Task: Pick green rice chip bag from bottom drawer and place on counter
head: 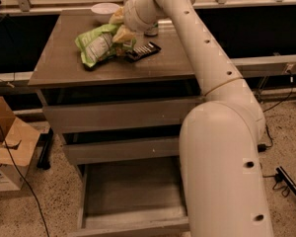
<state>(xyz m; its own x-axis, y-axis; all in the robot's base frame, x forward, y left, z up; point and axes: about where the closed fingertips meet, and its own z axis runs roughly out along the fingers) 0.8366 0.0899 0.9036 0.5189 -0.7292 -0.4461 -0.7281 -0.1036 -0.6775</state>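
Observation:
The green rice chip bag (97, 44) lies on the counter (64, 65), left of centre, its white panel facing up. My gripper (121, 26) is at the bag's right end, just above the counter, with its fingers open at the bag's edge. The arm reaches in from the lower right. The bottom drawer (133, 196) is pulled open below the two shallower drawers, and the part of its inside that shows is bare. The arm hides its right side.
A black remote (143, 51) lies on the counter right of the bag. A white bowl (104, 8) stands at the back edge and a drink can (152, 29) sits partly behind the arm. A cardboard box (10, 152) and cables are on the floor at left.

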